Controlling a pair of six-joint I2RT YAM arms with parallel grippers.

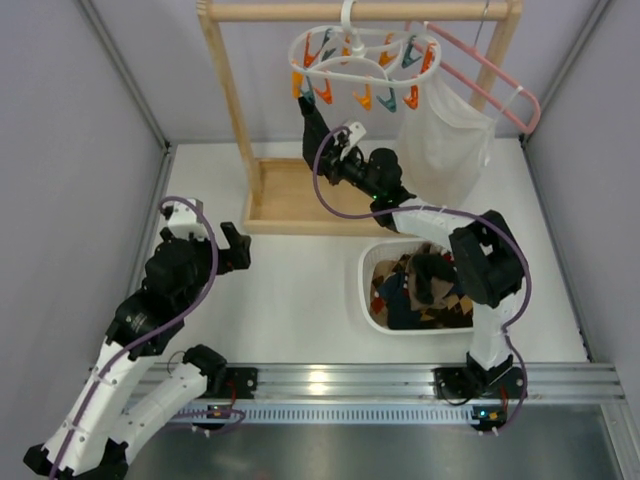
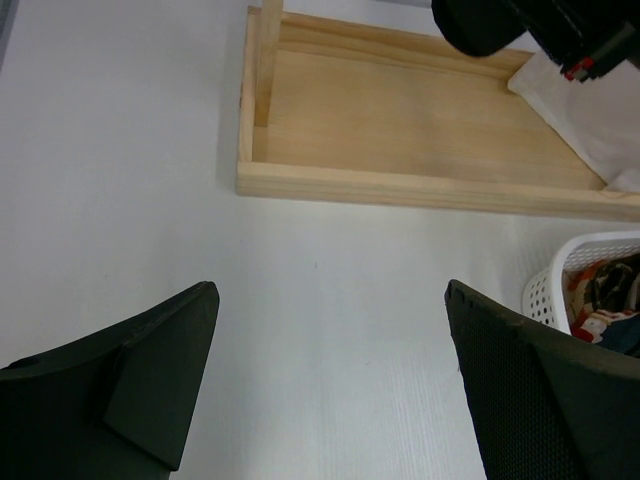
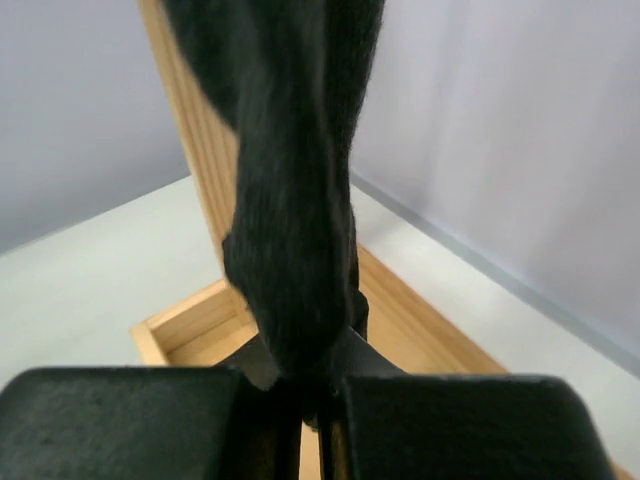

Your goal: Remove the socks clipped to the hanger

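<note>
The white ring-shaped hanger hangs by its hook from the wooden rack's top bar, with orange and teal clips dangling from it. One black sock hangs from a clip on its left side. My right gripper is raised to the sock's lower end. In the right wrist view the gripper is shut on the sock, which rises straight up out of the jaws. My left gripper is high over the table at the left. It stands open with nothing between its fingers.
The rack's wooden base tray lies under the hanger. A white mesh bag hangs from a pink wire hanger at the right. A white basket with several socks sits under the right arm.
</note>
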